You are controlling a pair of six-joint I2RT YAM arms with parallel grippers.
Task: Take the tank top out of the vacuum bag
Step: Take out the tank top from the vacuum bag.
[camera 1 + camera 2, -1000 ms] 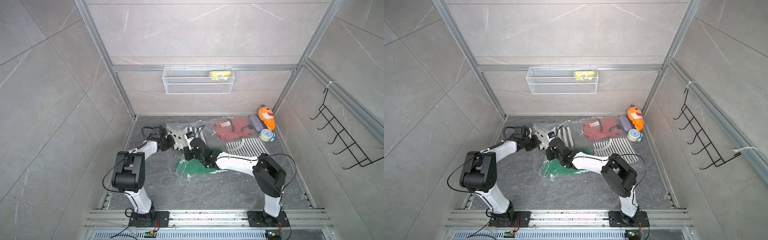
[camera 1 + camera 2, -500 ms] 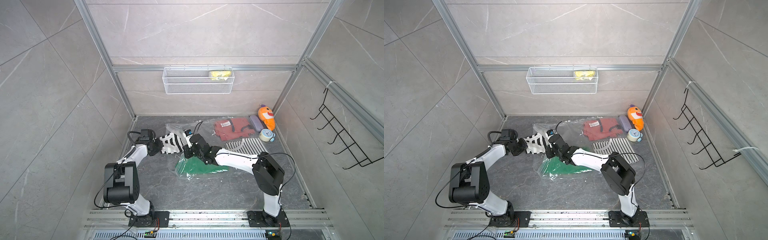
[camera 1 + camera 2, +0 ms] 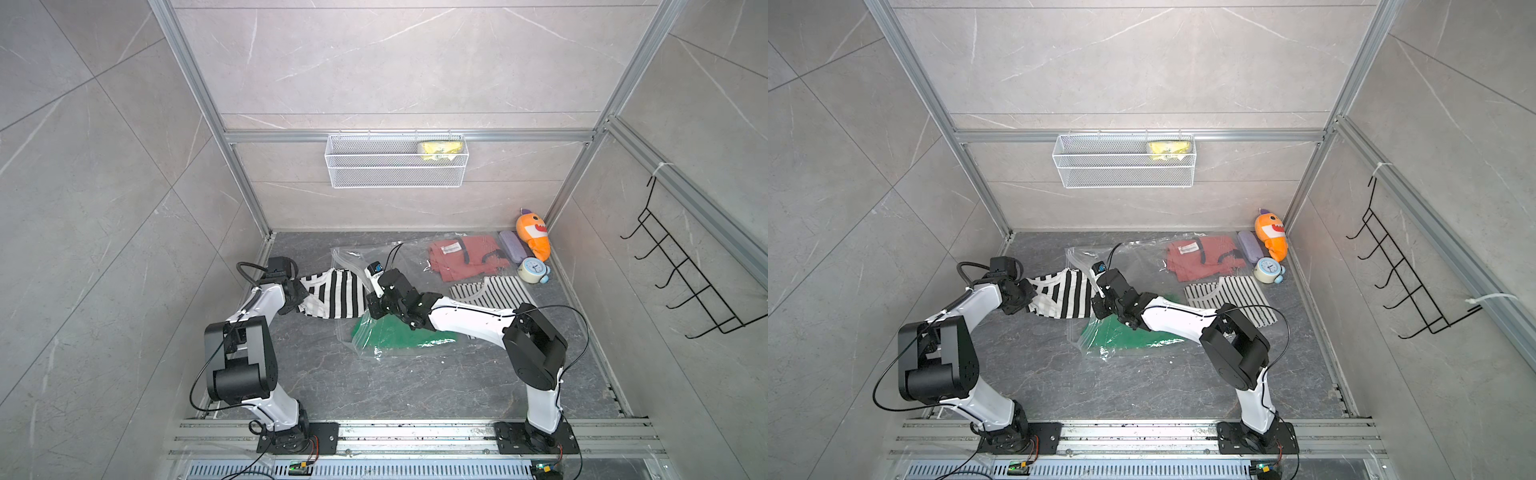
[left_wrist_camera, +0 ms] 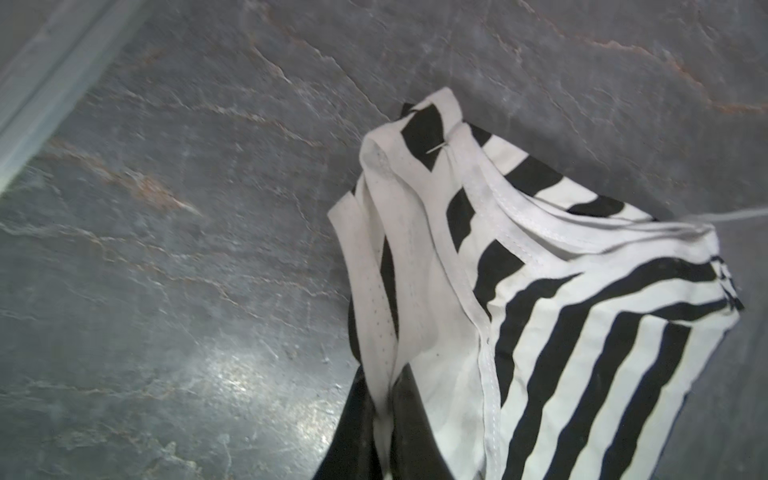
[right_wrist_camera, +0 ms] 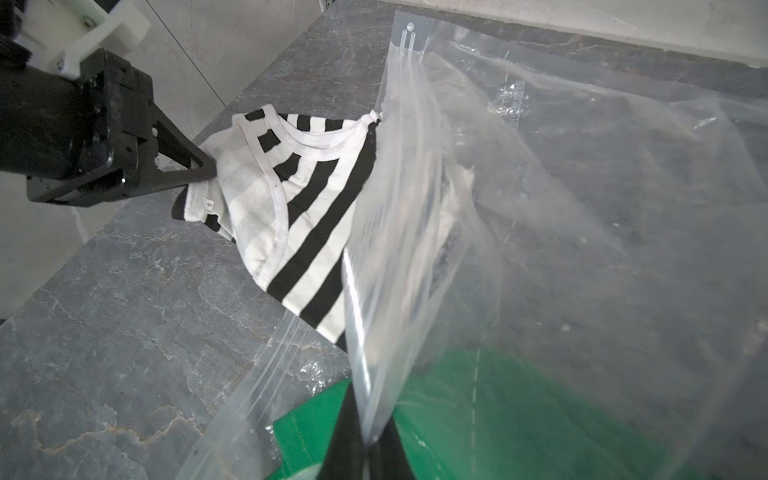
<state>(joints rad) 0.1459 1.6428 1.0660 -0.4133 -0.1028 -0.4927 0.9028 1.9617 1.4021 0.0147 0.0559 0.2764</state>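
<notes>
A black-and-white striped tank top (image 3: 332, 293) (image 3: 1061, 293) is stretched over the floor left of the clear vacuum bag (image 3: 415, 259) (image 3: 1142, 266). My left gripper (image 3: 300, 291) (image 4: 384, 415) is shut on its white-trimmed edge. In the right wrist view the tank top (image 5: 299, 195) runs behind the bag's lifted sheet (image 5: 582, 208), so its far end is hidden. My right gripper (image 3: 371, 308) (image 5: 368, 440) is shut on that sheet at the bag's mouth. A green garment (image 3: 390, 336) (image 5: 519, 415) lies inside the bag.
A red garment (image 3: 465, 257), a thin-striped garment (image 3: 494, 291), an alarm clock (image 3: 532, 269), a purple case (image 3: 512, 246) and an orange plush (image 3: 534, 235) lie at the back right. A wire basket (image 3: 395, 166) hangs on the back wall, a hook rack (image 3: 685, 282) on the right wall.
My left gripper has moved left toward the wall, drawing the striped tank top out of the bag's mouth. The right gripper has kept its hold on the bag.
</notes>
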